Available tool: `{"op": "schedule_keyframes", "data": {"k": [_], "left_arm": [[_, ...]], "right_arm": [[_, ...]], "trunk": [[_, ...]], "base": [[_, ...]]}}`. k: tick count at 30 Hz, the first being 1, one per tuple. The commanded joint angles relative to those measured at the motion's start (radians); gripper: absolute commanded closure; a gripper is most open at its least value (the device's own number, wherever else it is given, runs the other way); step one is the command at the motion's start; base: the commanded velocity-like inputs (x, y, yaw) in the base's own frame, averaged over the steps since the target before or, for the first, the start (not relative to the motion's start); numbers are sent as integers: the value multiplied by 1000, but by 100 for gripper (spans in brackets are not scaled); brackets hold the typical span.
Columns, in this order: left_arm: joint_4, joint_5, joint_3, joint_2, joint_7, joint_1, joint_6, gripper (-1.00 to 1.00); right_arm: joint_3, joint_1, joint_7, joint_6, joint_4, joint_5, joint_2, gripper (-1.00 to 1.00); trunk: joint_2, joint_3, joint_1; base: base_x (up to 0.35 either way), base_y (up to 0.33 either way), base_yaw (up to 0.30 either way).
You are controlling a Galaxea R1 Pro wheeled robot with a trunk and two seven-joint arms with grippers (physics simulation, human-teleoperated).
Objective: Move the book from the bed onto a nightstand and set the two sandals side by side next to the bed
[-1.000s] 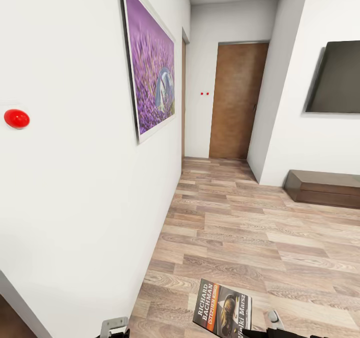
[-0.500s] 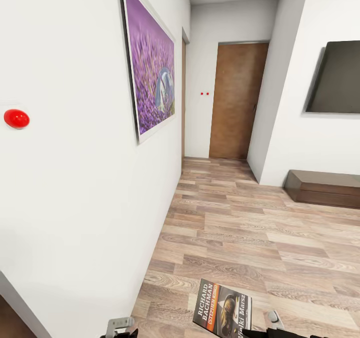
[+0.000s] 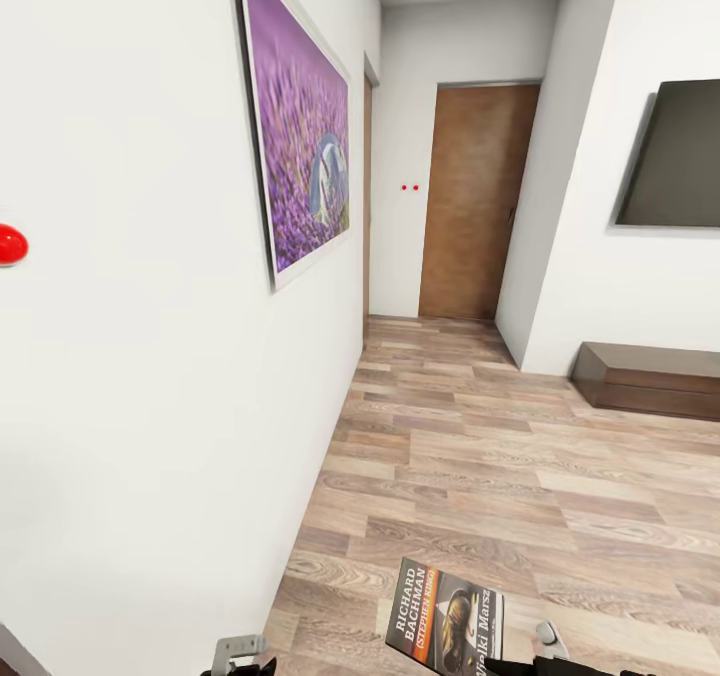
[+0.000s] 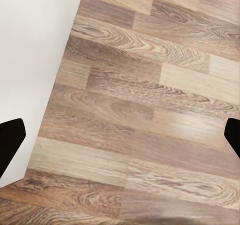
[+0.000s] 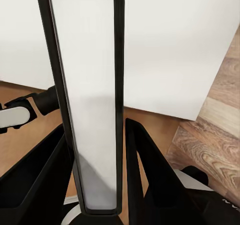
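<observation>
Head view has the robot rolling along a white wall (image 3: 150, 406) with a big purple flower picture (image 3: 305, 146) on it, wood-plank floor (image 3: 520, 476) ahead, a brown door (image 3: 470, 201) at the far end, the black wall screen (image 3: 672, 156) off to the right and the long low dark bench (image 3: 648, 376) under it; so it's somewhere between stops, not parked at any furniture.

Good news on the book (image 3: 445, 618): it's off the bed and riding along at the bottom edge of the head view, cover up, "Richard Bachman" band readable; the right gripper (image 5: 97, 180) is clamped on it, and in the right wrist view you see the book edge-on, a pale strip of pages running straight up between the two black fingers (image 5: 37, 180).

Left gripper (image 4: 120, 135) is spread wide with nothing in it; its wrist view is just looking at floor planks and a slice of wall, a dark fingertip (image 4: 10, 142) at each side.

So my read on progress: book is picked up, which is maybe half of the first job; it's not on a nightstand yet, and I can't spot one from here. Sandals are presumably untouched too, so that whole side-by-side part is left; I'd call it early days.
</observation>
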Motion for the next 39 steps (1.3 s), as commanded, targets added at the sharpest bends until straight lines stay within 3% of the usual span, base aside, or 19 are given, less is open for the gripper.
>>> {"op": "schedule_keyframes", "data": {"k": [1, 12, 26, 39], "left_arm": [[2, 11, -7, 0, -4, -1, -4, -100], [2, 11, -7, 0, -4, -1, -4, -100], [2, 11, -7, 0, -4, -1, -4, -100], [2, 11, -7, 0, -4, -1, -4, -100]], "right_arm": [[8, -1, 2, 11, 0, -11, -1, 100], [8, -1, 2, 11, 0, -11, -1, 100], [9, -1, 3, 12, 0, -11, -1, 100], [8, -1, 4, 12, 0, -11, -1, 100]], "trunk": [[-1, -1, 0], [-1, -1, 0], [-1, -1, 0], [-1, -1, 0]], "base": [[34, 0, 0], [158, 0, 0], [15, 0, -2], [0, 7, -190]]}}
